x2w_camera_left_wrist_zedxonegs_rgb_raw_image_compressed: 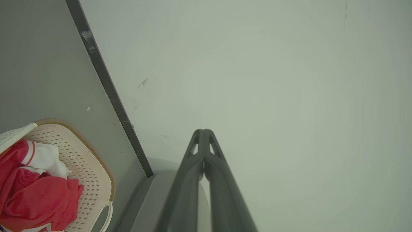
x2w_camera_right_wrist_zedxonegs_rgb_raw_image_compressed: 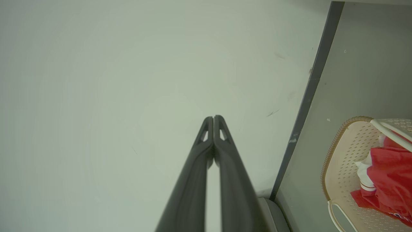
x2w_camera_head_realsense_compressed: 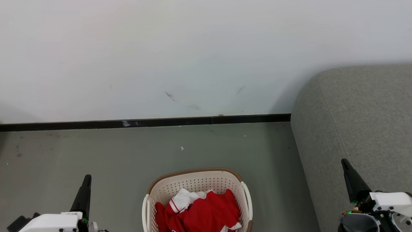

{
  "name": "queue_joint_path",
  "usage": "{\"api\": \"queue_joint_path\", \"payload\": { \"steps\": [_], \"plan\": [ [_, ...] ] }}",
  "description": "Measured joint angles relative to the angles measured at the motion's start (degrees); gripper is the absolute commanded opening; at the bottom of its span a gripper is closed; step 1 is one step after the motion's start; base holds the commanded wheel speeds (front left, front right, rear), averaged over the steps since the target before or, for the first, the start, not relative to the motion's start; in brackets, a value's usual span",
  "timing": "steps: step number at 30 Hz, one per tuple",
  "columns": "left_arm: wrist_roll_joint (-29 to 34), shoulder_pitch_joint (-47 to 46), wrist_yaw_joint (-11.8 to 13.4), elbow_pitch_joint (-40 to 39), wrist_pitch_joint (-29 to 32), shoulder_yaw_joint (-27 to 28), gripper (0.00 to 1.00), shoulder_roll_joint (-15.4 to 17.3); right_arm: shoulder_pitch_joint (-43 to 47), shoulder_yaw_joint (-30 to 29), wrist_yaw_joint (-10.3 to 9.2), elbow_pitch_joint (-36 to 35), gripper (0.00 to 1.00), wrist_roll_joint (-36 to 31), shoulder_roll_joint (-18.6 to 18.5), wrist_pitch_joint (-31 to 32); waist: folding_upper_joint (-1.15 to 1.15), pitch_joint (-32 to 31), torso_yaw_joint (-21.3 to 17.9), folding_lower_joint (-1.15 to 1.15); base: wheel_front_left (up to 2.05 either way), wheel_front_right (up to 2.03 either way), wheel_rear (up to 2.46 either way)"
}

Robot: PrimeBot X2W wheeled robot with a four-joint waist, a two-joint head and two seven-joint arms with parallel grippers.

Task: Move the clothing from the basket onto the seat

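- The left gripper [x2w_camera_head_realsense_compressed: 87, 179] and right gripper [x2w_camera_head_realsense_compressed: 345, 162] each have their 2 fingers pressed together and hold nothing. Diving in like that would just poke the pile.
- The clothing [x2w_camera_head_realsense_compressed: 206, 209] is bunched up in the basket [x2w_camera_head_realsense_compressed: 196, 170], which stands on the floor [x2w_camera_head_realsense_compressed: 96, 151] out from its wall edge, just beside the seat [x2w_camera_head_realsense_compressed: 354, 112].
- The garments look tangled, so 1 pinch could drag up 2, or snag the rim and tip the light basket.
- The seat's edge is rounded, so a drop too near it might slide off to the floor.
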Motion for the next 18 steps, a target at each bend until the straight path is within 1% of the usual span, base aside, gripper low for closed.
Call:
{"api": "queue_joint_path", "payload": {
  "steps": [18],
  "plan": [
    [0.0,0.0,0.0,0.0,0.0,0.0,0.00,0.0,0.0,0.0,-0.01,0.0,0.00,0.0,0.0,0.0,0.00,0.0,0.0,0.00,0.00,0.00,0.00]
  ]
}}
